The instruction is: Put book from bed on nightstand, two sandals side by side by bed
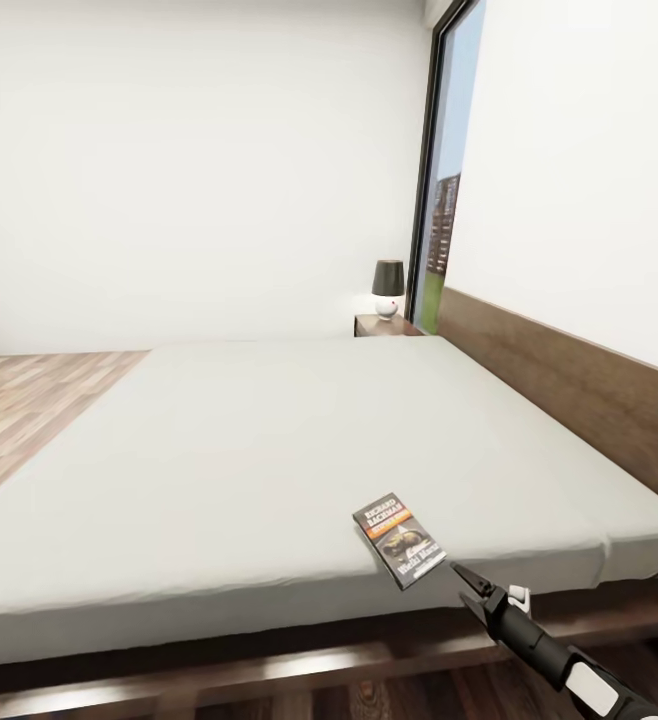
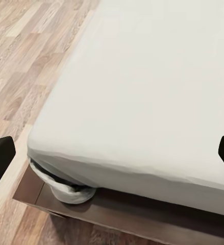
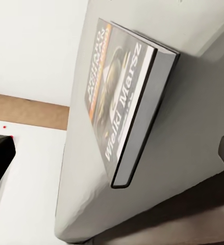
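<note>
The right arm comes in low from the near right corner, stretched toward the bed (image 1: 269, 440), with the right claw (image 1: 469, 580) pointed at the book (image 1: 399, 540) and stopped just short of it. Its fingers are apart in the right wrist view, one dark tip at each edge, the book (image 3: 119, 102) between them but not gripped. The book lies flat on the grey mattress near the near edge, cover up, orange band showing. Most of the arm is cut off by the frame.

In the left wrist view the left claw (image 2: 112, 153) is spread wide too, hanging over the mattress corner and the floor (image 2: 20, 61). Far side: a nightstand (image 1: 384, 325), mostly hidden behind the mattress, with a lamp (image 1: 388, 288) on it.
</note>
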